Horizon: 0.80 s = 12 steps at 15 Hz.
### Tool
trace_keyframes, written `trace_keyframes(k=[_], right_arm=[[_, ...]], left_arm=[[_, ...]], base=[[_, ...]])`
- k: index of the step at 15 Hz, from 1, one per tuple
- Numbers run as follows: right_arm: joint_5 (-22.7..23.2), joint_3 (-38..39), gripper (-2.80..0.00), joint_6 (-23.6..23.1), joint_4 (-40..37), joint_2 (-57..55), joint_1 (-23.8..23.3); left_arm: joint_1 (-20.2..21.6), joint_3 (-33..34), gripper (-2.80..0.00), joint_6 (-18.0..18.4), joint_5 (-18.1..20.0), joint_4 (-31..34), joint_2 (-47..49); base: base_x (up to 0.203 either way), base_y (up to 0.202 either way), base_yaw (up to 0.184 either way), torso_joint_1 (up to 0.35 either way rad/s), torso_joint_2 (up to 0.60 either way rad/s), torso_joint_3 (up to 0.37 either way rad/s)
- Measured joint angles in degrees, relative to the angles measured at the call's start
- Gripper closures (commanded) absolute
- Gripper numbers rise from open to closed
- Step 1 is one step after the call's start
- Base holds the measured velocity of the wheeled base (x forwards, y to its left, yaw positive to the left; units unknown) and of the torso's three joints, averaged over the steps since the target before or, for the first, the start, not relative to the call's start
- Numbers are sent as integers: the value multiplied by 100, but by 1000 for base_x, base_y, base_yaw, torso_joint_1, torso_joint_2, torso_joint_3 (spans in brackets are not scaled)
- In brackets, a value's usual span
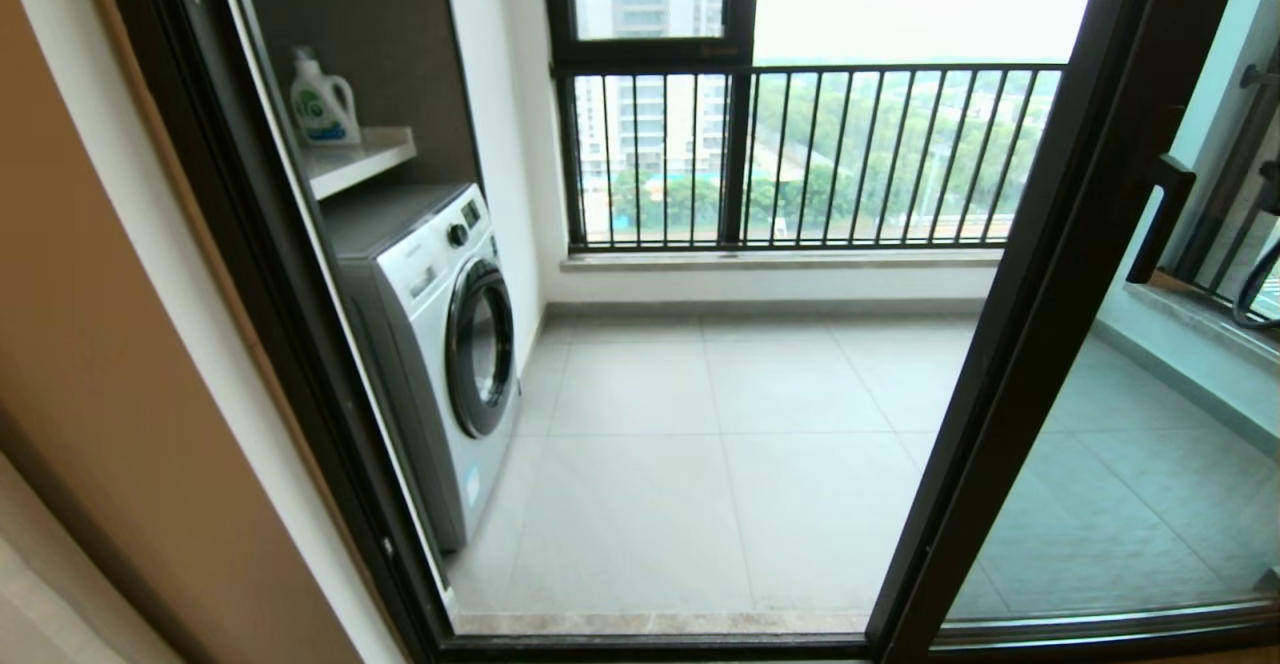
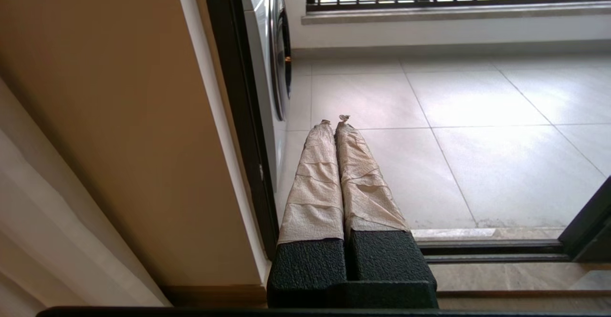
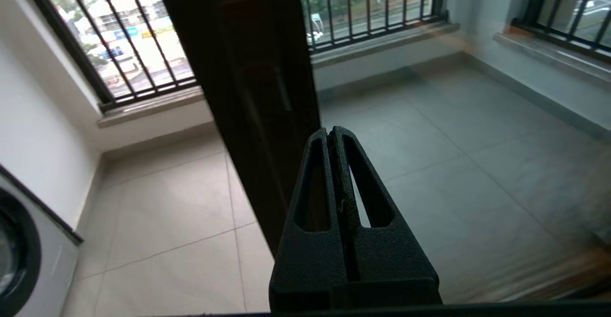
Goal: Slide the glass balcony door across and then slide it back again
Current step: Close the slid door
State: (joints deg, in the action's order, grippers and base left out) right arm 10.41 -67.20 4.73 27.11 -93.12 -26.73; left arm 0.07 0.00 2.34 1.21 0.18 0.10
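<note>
The glass balcony door (image 1: pixel 1130 444) stands at the right of the opening, its dark upright (image 1: pixel 1040 274) slanting down the head view and its slim dark handle (image 1: pixel 1160 219) on that upright. The doorway to its left is open onto the tiled balcony. Neither arm shows in the head view. My left gripper (image 2: pixel 334 120), fingers wrapped in beige paper, is shut with nothing in it, low beside the left door jamb (image 2: pixel 238 116). My right gripper (image 3: pixel 331 131) is shut and empty, its tips just in front of the door's dark upright (image 3: pixel 248 83).
A white washing machine (image 1: pixel 440 344) stands at the balcony's left under a shelf (image 1: pixel 355 159) holding a detergent bottle (image 1: pixel 322 102). The window with black railing bars (image 1: pixel 800 154) closes the far side. The door track (image 2: pixel 491 251) runs along the threshold. A beige wall (image 1: pixel 110 394) lies left.
</note>
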Motion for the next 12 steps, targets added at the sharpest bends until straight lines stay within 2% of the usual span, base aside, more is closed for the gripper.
trace_keyframes(k=[5, 9, 12], right_arm=[[37, -267, 0, -38, 96, -567, -473], [218, -994, 0, -328, 364, -1316, -513], [257, -1421, 0, -357, 380, -1735, -388]], left_arm=[[-2, 0, 0, 1, 0, -2, 0], [-2, 0, 0, 0, 2, -5, 0], [0, 0, 0, 2, 2, -5, 0]], base=[[0, 0, 0, 0, 0, 0], [0, 0, 0, 0, 0, 0], [0, 0, 0, 0, 0, 0]])
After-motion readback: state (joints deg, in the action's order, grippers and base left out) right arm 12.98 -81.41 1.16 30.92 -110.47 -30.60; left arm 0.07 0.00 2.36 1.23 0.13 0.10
